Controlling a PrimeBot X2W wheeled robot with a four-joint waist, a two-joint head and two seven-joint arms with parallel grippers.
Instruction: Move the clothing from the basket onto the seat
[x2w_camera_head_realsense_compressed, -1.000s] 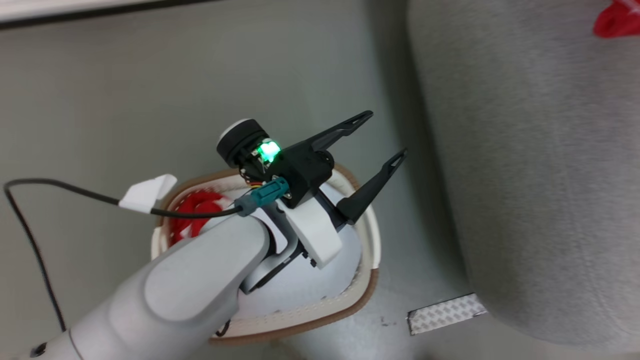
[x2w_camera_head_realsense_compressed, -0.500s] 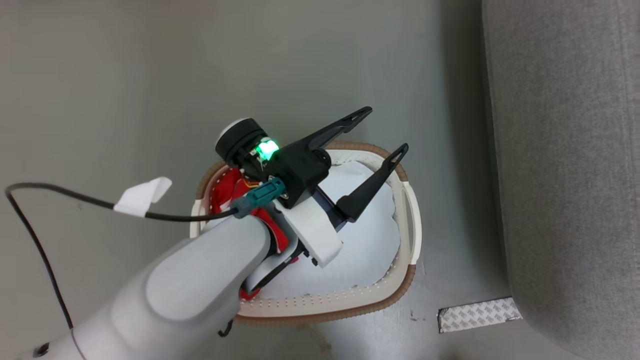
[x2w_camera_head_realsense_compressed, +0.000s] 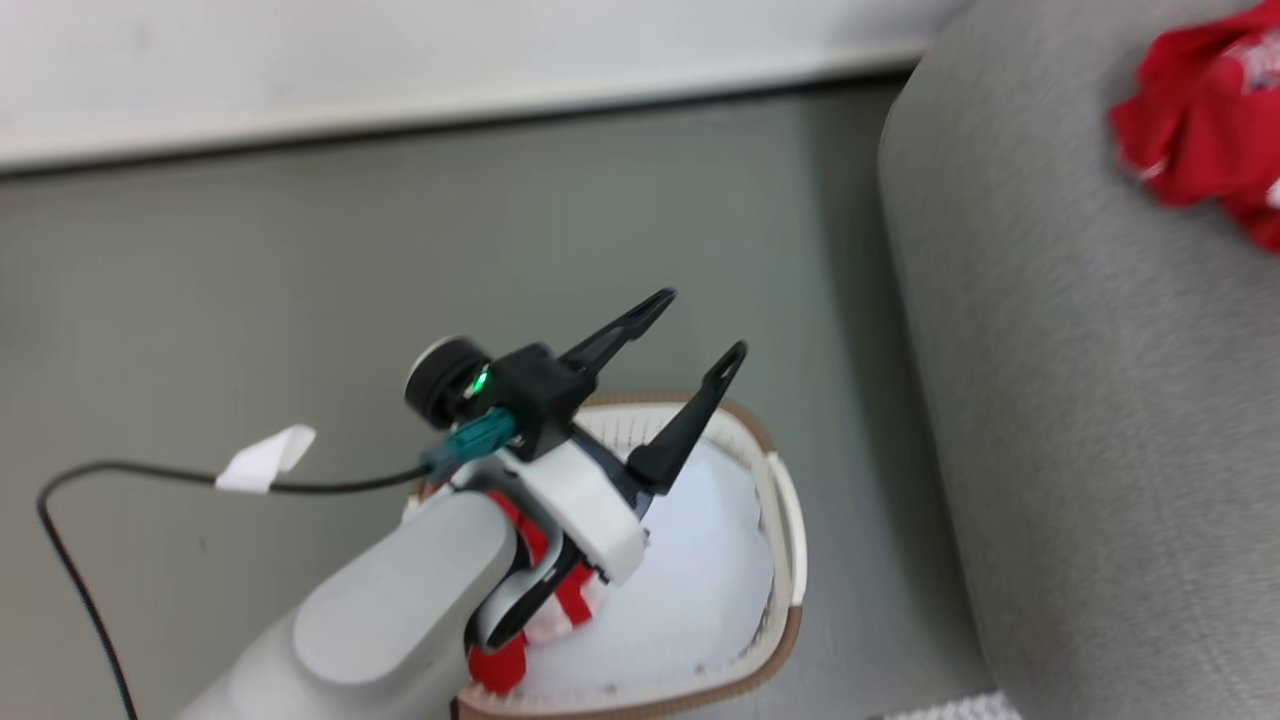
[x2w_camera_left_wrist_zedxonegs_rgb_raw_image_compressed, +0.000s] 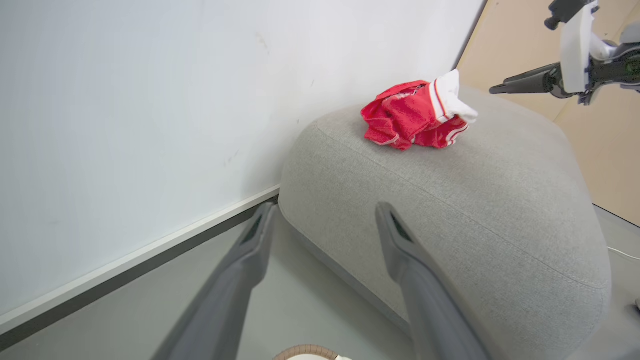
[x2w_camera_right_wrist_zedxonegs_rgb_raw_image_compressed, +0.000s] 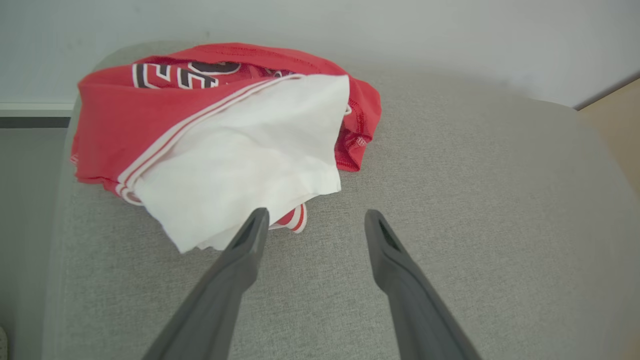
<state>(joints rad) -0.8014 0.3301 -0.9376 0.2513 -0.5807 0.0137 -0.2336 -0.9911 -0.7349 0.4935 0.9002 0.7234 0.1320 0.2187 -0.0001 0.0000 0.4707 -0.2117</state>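
A crumpled piece of red clothing (x2w_camera_right_wrist_zedxonegs_rgb_raw_image_compressed: 225, 135) with a white panel and stripes lies on the grey seat (x2w_camera_right_wrist_zedxonegs_rgb_raw_image_compressed: 450, 200). My right gripper (x2w_camera_right_wrist_zedxonegs_rgb_raw_image_compressed: 316, 217) hovers just in front of it, open, with nothing between the fingers. The same clothing (x2w_camera_head_realsense_compressed: 1200, 140) shows at the seat's (x2w_camera_head_realsense_compressed: 1080, 450) far corner. My left gripper (x2w_camera_head_realsense_compressed: 704, 322) is open and empty above the basket (x2w_camera_head_realsense_compressed: 790, 560), which holds more red clothing (x2w_camera_head_realsense_compressed: 495, 665) partly hidden under my forearm. In the left wrist view my left gripper (x2w_camera_left_wrist_zedxonegs_rgb_raw_image_compressed: 324, 217) points toward the seat (x2w_camera_left_wrist_zedxonegs_rgb_raw_image_compressed: 475, 200), with a finger (x2w_camera_left_wrist_zedxonegs_rgb_raw_image_compressed: 525, 82) of the right gripper beyond the garment (x2w_camera_left_wrist_zedxonegs_rgb_raw_image_compressed: 415, 115).
White fabric (x2w_camera_head_realsense_compressed: 700, 580) covers most of the basket's inside. The basket stands on grey floor (x2w_camera_head_realsense_compressed: 300, 250) just left of the seat. A white wall with a skirting strip (x2w_camera_head_realsense_compressed: 450, 100) runs behind. A black cable with a white tag (x2w_camera_head_realsense_compressed: 265, 460) trails from my left wrist.
The head camera has shifted, so the wall and more of the red garment on the seat now show. The left gripper stays open above the basket.
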